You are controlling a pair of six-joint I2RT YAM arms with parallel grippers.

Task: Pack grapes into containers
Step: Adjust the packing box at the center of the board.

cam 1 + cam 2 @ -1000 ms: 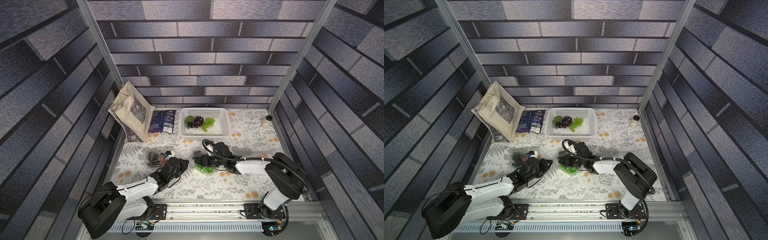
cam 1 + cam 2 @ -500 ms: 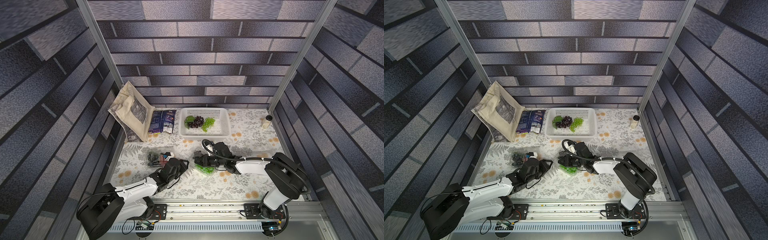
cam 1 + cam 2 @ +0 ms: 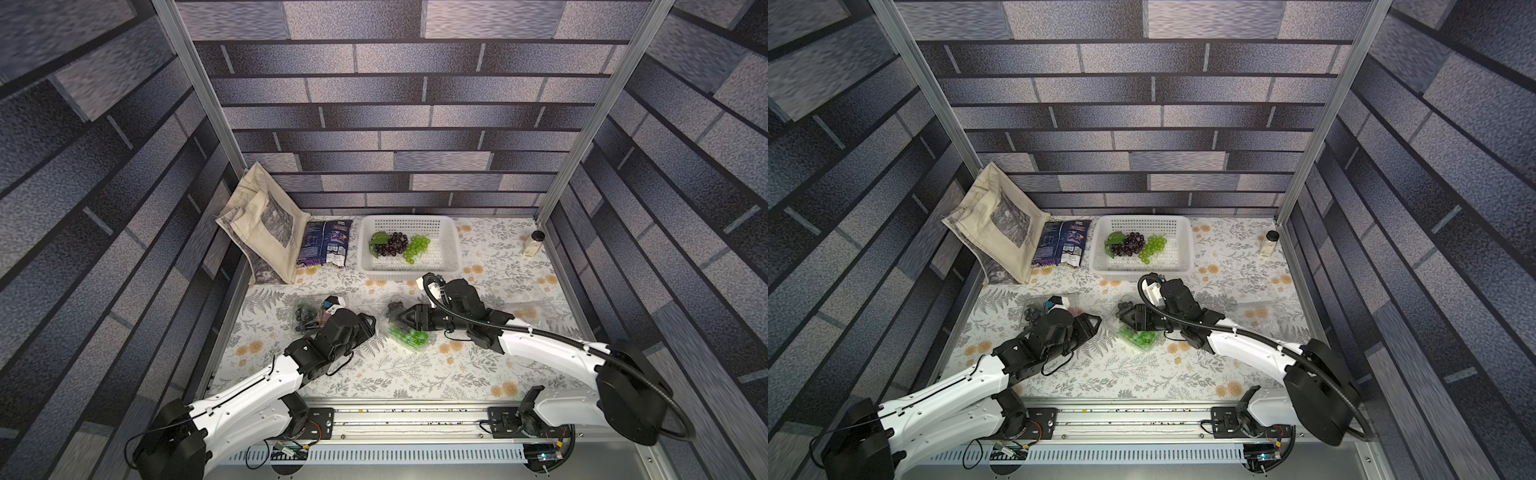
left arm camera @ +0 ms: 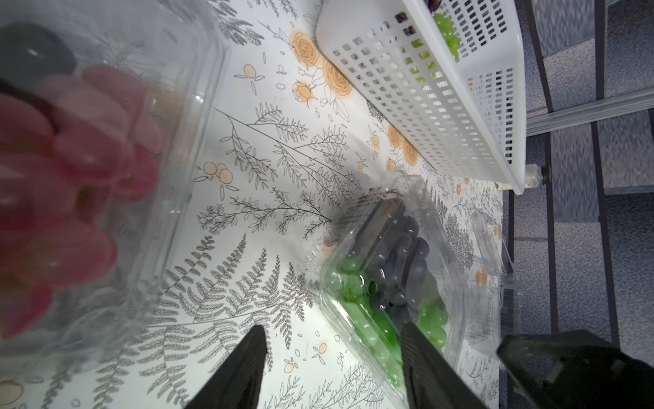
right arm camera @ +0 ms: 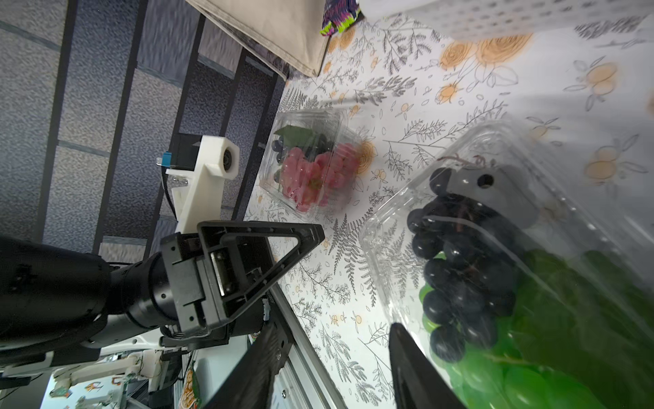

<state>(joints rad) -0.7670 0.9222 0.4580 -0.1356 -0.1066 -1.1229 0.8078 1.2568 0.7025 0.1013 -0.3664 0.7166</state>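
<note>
The left jaws stand apart with nothing between them: their fingers (image 4: 244,368) frame bare table (image 4: 269,198) and an edge of the middle punnet. The right jaws are parted too, and empty.

Both pairs point at the middle punnet (image 5: 389,240) from opposite sides. That suggests the two arms are working its lid together, one steadying and one pressing. The lid looks down over the fruit, though whether it is latched cannot be told. This punnet sits just ahead of the left jaws and close under the right ones, mostly to the outer side of one right finger rather than squarely in the gap. Whether either pair touches it is unclear. Inside lie green grapes (image 4: 368,318) with a dark bunch (image 5: 460,283) on top.

Back from the left tips, beside that gripper's base, a second punnet (image 5: 339,124) holds red grapes (image 5: 311,173) and a few dark ones. Well behind the right jaws, a third punnet (image 3: 528,309) lies empty, probably meant for what remains.

Beyond both pairs, the white basket (image 3: 442,249) holds a leafy dark bunch (image 3: 392,244) and a loose green bunch (image 3: 417,247). Its wall is what the jaws must clear to reach them. A tote bag (image 3: 266,228) and snack packet (image 3: 324,243) beyond the left jaws, and a jar (image 3: 534,245) far beyond the right, stand out of the way.
</note>
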